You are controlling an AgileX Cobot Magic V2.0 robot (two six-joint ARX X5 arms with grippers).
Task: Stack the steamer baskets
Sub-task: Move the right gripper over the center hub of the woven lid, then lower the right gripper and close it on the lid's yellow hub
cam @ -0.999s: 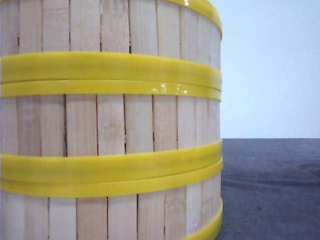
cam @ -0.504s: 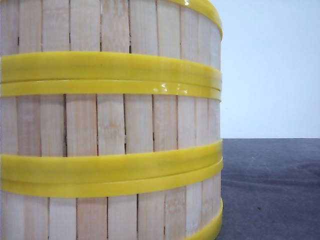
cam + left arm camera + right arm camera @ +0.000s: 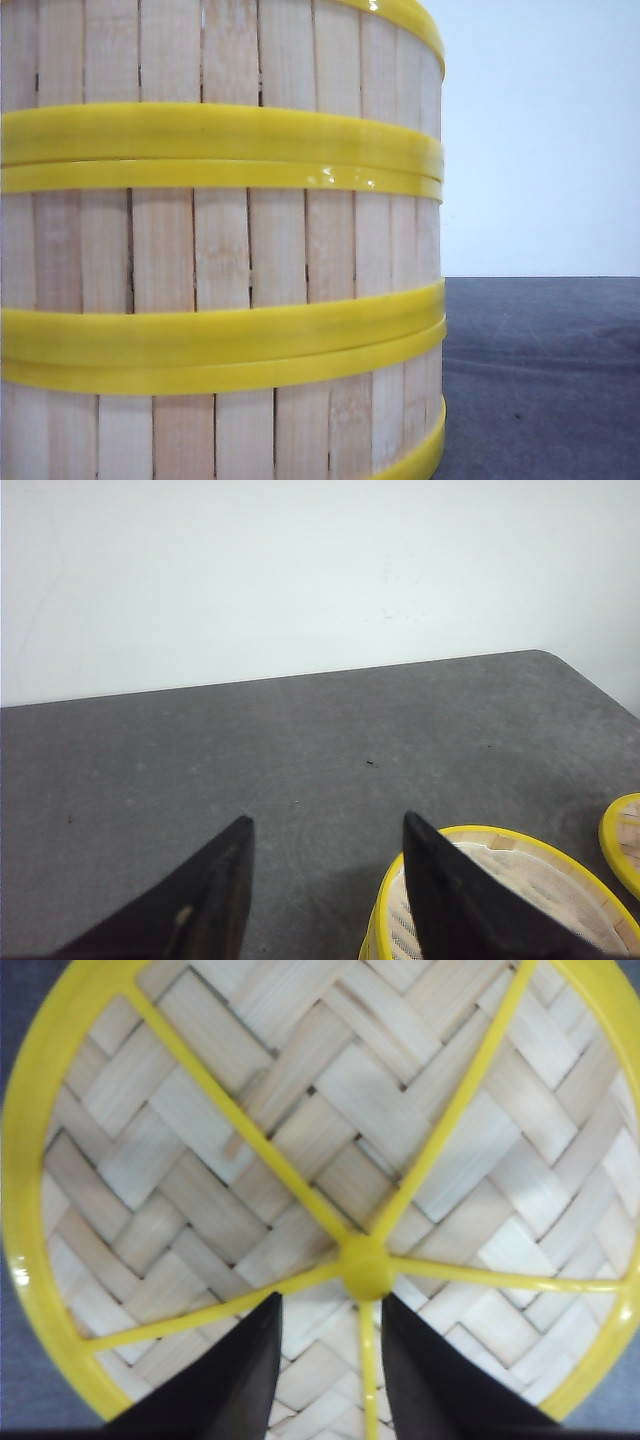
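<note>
A stack of steamer baskets [image 3: 220,240] is seen near on the left, apparently three high; a woven lid [image 3: 330,1160] is hovered over by the right gripper [image 3: 330,1350], jaws parted, empty; the left gripper [image 3: 325,880] is likewise held open; stacking is judged nearly finished; a lid grasp at its hub may be called for.

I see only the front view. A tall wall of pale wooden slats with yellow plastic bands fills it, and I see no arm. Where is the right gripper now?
Observer: The right gripper hangs above a round woven bamboo lid with yellow plastic spokes, one finger on either side of a spoke, near the hub.
Operator: Is it shut on that spoke?
Observer: No. Its jaws stand apart, wider than the spoke.
Operator: And the left gripper?
Observer: The left gripper is open over the dark grey table. A yellow-rimmed round basket sits beside one finger.
</note>
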